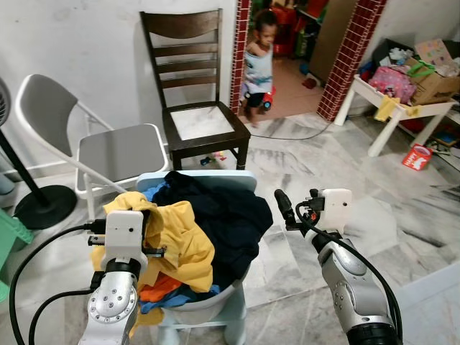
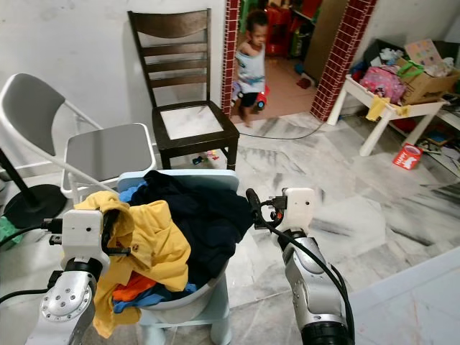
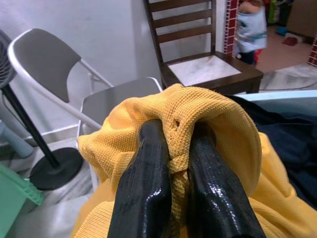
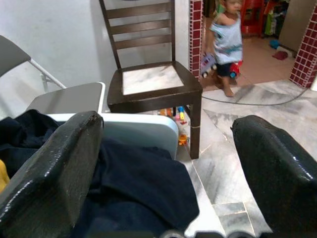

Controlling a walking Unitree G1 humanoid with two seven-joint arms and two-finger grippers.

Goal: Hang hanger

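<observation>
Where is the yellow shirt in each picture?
Left eye view: yellow shirt on the left of the clothes pile, beside the left pincer.
Right eye view: same side of the pile.
Left wrist view: bunched between the two black fingers, which are shut on it.
Right wrist view: a sliver at the edge.
Shared landmark: the dark wooden chair.

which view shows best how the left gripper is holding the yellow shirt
The left wrist view: the left gripper is shut on a bunched fold of the yellow knit shirt, with cloth pinched between its black fingers. In both eye views the gripper's white housing hides the pinch, showing the shirt draped over the pile. The right wrist view catches a yellow sliver.
</observation>
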